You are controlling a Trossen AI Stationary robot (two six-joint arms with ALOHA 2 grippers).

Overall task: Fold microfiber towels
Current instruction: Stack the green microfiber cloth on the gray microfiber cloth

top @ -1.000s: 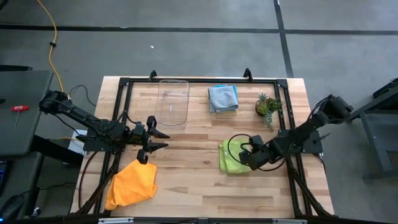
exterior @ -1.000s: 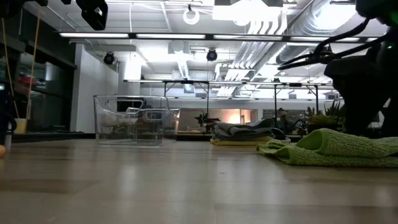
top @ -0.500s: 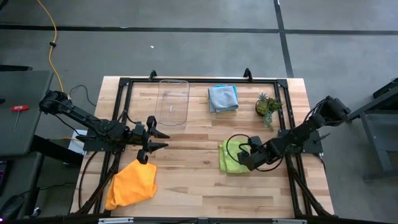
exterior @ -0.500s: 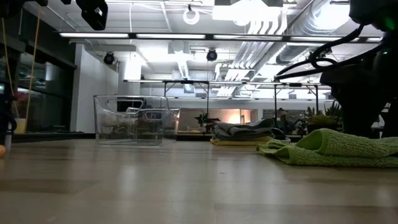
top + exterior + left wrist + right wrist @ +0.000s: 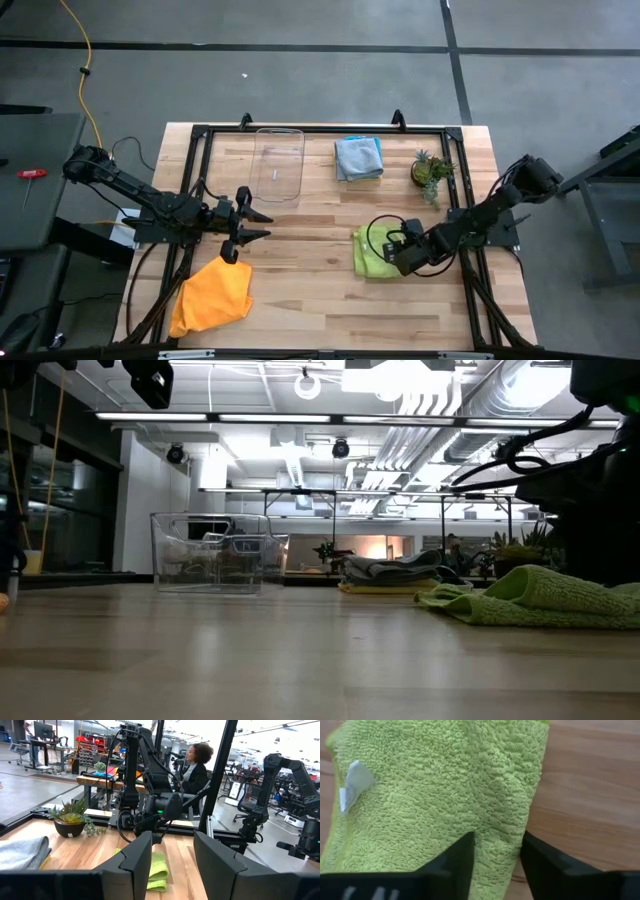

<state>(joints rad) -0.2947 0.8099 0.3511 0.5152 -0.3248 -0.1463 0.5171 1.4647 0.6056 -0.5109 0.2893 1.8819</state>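
A lime green towel (image 5: 370,252) lies rumpled on the table right of centre, with a white tag (image 5: 351,784) showing. My right gripper (image 5: 399,258) points steeply down at the towel's right edge and is closing on the cloth (image 5: 496,851). An orange towel (image 5: 212,297) lies crumpled at the near left. A grey-blue towel (image 5: 358,158) rests folded at the far middle. My left gripper (image 5: 262,225) hangs level above the table left of centre, open (image 5: 172,855), touching nothing. My right gripper is closing on the lime green towel beside its right edge (image 5: 496,837) between its two fingers. The fingers (image 5: 456,865) come steeply from above, one on the cloth and one by the edge. The towel stays on the table, flat between the open fingers.
A clear plastic tray (image 5: 278,165) stands at the far middle-left and a small potted plant (image 5: 430,170) at the far right. A black frame (image 5: 190,190) rims the table. Bare wood lies between the two towels. A person (image 5: 195,765) sits beyond the table.
My right gripper has settled a little lower onto the lime green towel with a slight roll of the wrist. In the low view the towel's raised hump beside the gripper has bunched and shifted toward it. The left arm has kept still.
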